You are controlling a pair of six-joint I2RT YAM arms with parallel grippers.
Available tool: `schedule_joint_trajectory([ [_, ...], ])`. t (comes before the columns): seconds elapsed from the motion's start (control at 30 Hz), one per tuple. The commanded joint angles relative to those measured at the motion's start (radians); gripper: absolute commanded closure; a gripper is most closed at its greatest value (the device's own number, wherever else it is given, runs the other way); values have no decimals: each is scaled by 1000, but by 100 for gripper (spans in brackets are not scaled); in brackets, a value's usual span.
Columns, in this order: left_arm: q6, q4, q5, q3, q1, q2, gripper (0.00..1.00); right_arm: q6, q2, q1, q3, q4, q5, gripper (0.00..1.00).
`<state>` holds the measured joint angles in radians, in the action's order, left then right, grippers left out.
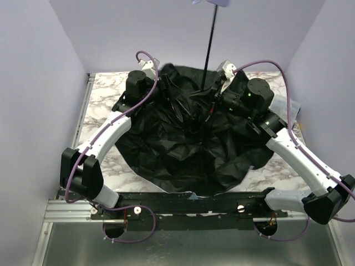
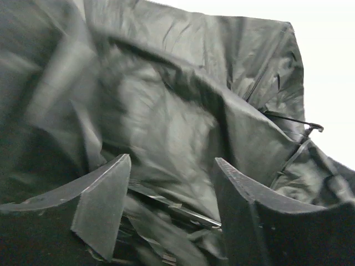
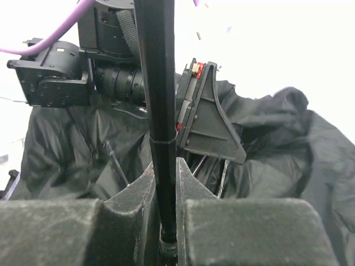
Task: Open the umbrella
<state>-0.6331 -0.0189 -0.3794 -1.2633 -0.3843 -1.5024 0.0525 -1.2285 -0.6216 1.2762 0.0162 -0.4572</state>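
Fabric dominates the top external view: the umbrella (image 1: 177, 149) lies upside down on the marble table (image 1: 105, 91), its black inner side facing up and spread in a crumpled, slack disc between the two arms. The thin black shaft (image 1: 209, 50) rises from the middle of the canopy to the top edge of the frame, where a bit of the lavender handle (image 1: 213, 3) shows. The left gripper (image 1: 164, 88) sits near the middle of the canopy, just left of the shaft, and the right gripper (image 1: 213, 93) is at the foot of the shaft.

From the left wrist, the left gripper (image 2: 172, 194) has its fingers (image 2: 105, 194) standing well apart. Loose folds of black cloth lie between and beyond them, and nothing looks pinched. A thin rib (image 2: 288, 117) pokes out at the right.

From the right wrist, the right gripper (image 3: 165, 177) is narrow, with its fingers (image 3: 133, 194) clamped on the shaft (image 3: 158, 83), which runs straight up between them.

The canopy looks light, limp and slippery, so a pinch on cloth alone would probably slide or bunch. The ribs look thin and easy to bend, so they should not be squeezed. The shaft is the stiff part and the sound place to hold. The canopy seems not yet taut, so I judge the opening unfinished. The next hold for the free gripper is likely the runner, low on the shaft, which is hidden here.
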Motion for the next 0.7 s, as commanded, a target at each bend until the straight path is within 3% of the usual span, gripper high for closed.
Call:
schedule_joint_trajectory([
  [0.0,112,-92,-71,27,46,28,33,12,38,-1,47,88,39,100],
  [0.23,181,-300,-283,116,103,234,34,5,-9,0,56,48,196,100],
  [0.47,565,-200,-555,196,62,402,49,32,-36,0,42,76,230,100],
  [0.6,850,-38,-492,157,-88,405,56,58,-61,-1,42,101,232,100],
  [0.67,904,-35,-435,147,-153,374,56,67,-69,-1,40,118,230,100],
])
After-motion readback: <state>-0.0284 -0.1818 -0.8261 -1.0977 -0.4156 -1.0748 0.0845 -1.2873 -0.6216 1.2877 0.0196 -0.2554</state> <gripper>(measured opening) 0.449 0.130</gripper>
